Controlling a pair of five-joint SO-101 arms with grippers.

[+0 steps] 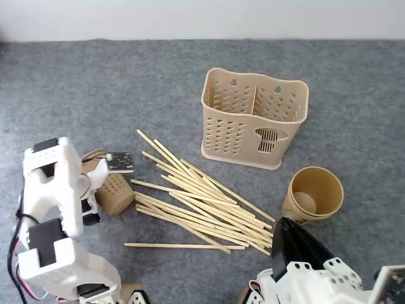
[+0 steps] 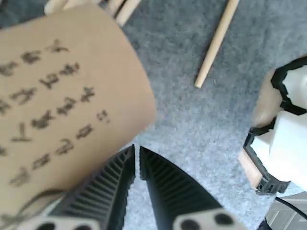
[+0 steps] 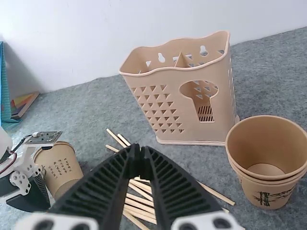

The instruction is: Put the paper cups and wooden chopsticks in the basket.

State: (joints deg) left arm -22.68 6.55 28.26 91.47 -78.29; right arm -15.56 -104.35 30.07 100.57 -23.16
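A beige slotted basket stands upright at the back of the grey mat. Several wooden chopsticks lie in a loose pile in front of it. Two stacked paper cups stand upright to the right of the pile. Another paper cup lies on its side at the pile's left end. My left gripper is shut and empty, its tips beside that cup's wall. My right gripper is shut and empty, raised at the front, just in front of the stacked cups.
One chopstick lies apart at the front of the pile. The left arm's white body stands over the left side of the mat. A white wall backs the table, with a coloured flat object at its foot.
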